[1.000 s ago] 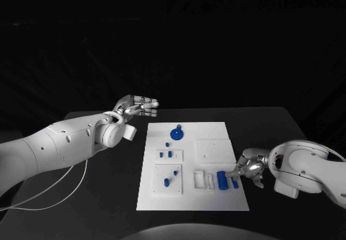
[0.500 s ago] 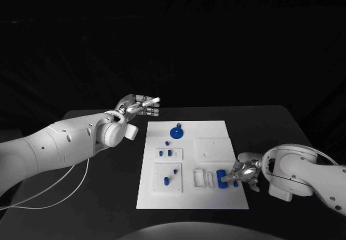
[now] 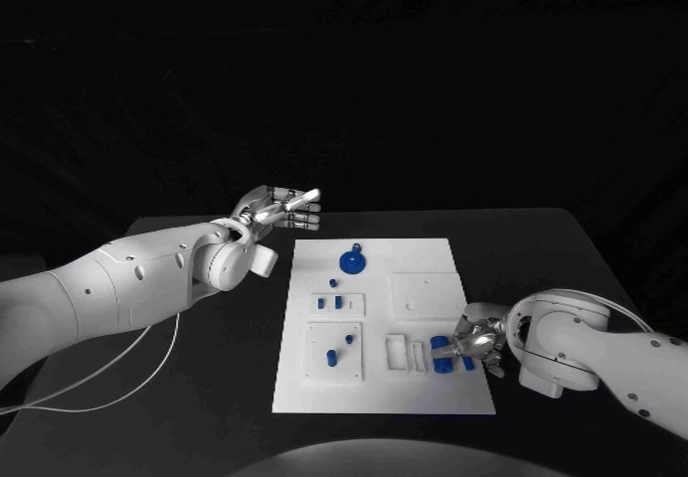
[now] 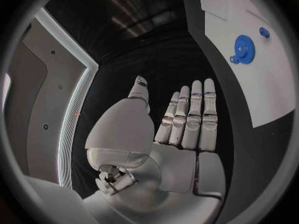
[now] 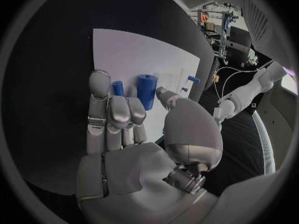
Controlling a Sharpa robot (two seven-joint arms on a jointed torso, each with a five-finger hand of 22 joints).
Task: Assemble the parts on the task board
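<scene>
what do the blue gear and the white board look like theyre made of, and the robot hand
Blue gear: probably moulded or printed plastic, judging by its even, saturated colour and matte look.
Task board: flat, uniformly white and matte, likely plastic or painted sheet; hard to tell.
Left hand: silvery fingers with soft highlights, metal or metallic-coated plastic.

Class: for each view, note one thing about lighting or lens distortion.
Head view: the white task board stands bright against dark surroundings. Left wrist view: fisheye bends the board's straight edge. Right wrist view: the right robot hand looms large, and the board edge curves.
</scene>
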